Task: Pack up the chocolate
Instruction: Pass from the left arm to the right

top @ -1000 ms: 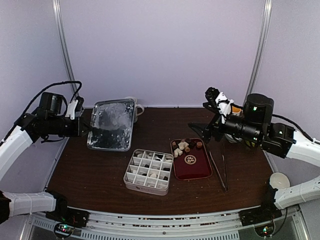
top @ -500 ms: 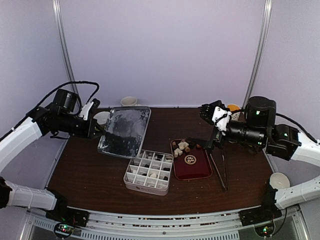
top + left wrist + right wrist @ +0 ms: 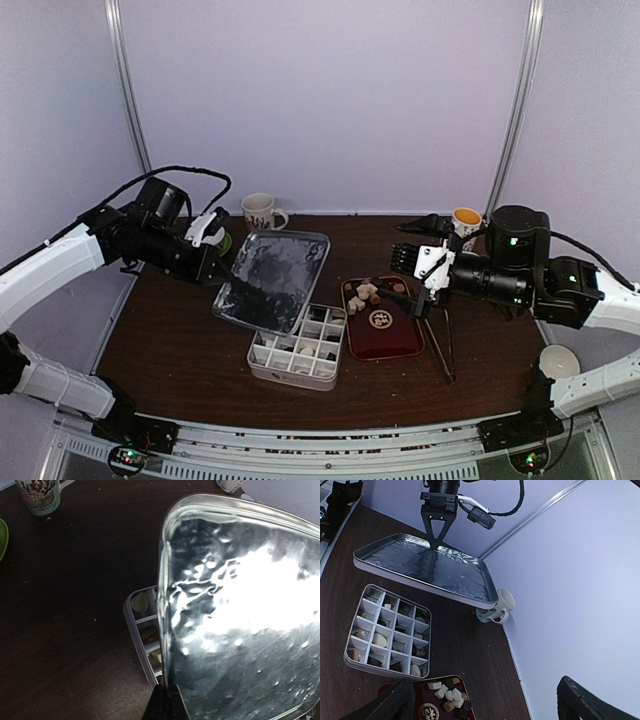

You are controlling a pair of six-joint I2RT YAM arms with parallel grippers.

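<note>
Left claw (image 3: 223, 270) grips 1 lid (image 3: 278, 278); 1 16-cell tin (image 3: 290, 375); chocolate (image 3: 365, 293) on 1 tray (image 3: 396, 341).

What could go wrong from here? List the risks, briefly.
1. The left gripper pinches the silver metal lid by one edge only, tilted; it could slip or swing.
2. The lid hangs partly over the white divided tin while loose chocolate pieces sit on the dark-red rectangular tray; closing now would leave them unpacked.
</note>
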